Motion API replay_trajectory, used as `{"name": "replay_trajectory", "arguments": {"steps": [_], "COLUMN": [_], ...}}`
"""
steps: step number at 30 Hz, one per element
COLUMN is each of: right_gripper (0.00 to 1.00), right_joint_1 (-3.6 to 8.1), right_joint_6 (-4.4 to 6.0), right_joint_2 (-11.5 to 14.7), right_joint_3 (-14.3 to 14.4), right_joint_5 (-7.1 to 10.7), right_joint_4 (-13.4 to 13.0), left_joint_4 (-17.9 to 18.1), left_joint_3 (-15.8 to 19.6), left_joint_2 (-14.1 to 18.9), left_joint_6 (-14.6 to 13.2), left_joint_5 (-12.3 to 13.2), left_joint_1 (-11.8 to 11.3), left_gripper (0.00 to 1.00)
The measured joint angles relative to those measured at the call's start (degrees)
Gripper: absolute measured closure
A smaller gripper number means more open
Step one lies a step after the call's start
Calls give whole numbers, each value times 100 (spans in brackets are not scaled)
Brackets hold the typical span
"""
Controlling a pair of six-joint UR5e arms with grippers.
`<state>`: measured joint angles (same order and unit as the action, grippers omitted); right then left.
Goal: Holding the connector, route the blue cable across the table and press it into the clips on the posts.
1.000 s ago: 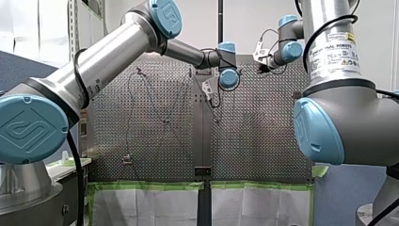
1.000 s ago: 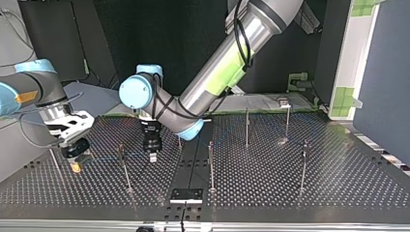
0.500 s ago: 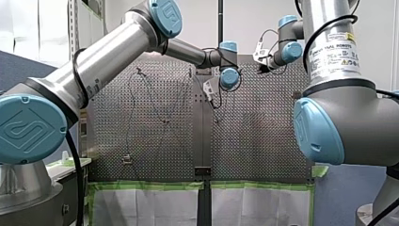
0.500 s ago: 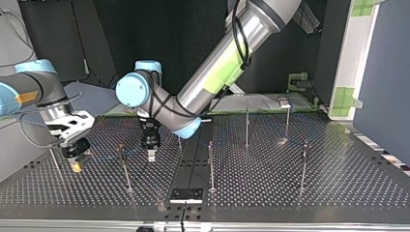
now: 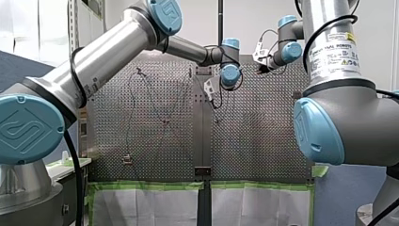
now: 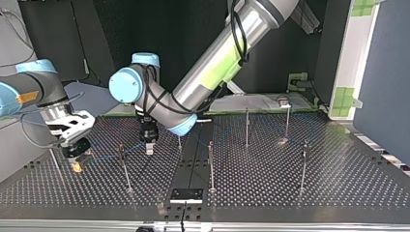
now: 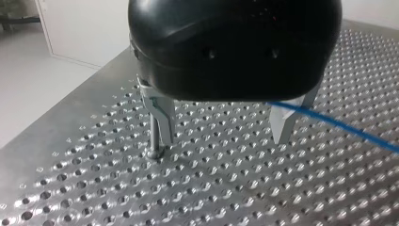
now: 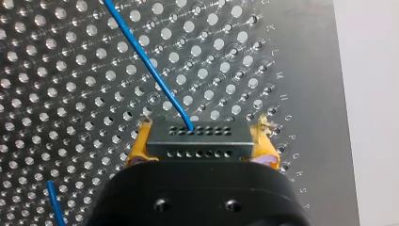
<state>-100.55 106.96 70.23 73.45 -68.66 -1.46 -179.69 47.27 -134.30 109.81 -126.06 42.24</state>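
The perforated table (image 6: 270, 183) carries thin posts, and at the top view's left my right jaws, yellow-padded, pinch the connector (image 8: 196, 141), with the blue cable (image 8: 146, 66) running out from it over the holes. My left jaws hang spread just above the table, one finger just beside a post (image 7: 154, 136), the cable passing the other.

A pale wall (image 5: 254, 19) fills the front view's top; the top view shows a black backdrop (image 6: 121, 34).

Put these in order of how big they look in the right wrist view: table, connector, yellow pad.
1. table
2. connector
3. yellow pad, though only its edge shows beside the connector
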Motion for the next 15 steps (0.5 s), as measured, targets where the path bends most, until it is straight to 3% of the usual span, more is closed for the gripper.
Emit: {"name": "replay_trajectory", "arguments": {"steps": [6, 15], "right_gripper": [100, 100], "right_joint_1": [1, -7], "right_joint_6": [-3, -5], "right_joint_2": [0, 0], "right_joint_3": [0, 0], "right_joint_5": [0, 0], "right_joint_4": [5, 7], "left_joint_4": [-268, 55], "left_joint_3": [244, 691], "left_joint_2": [231, 675], "left_joint_6": [104, -24], "left_joint_5": [-192, -31], "left_joint_1": [266, 434], "left_gripper": [0, 0]}}
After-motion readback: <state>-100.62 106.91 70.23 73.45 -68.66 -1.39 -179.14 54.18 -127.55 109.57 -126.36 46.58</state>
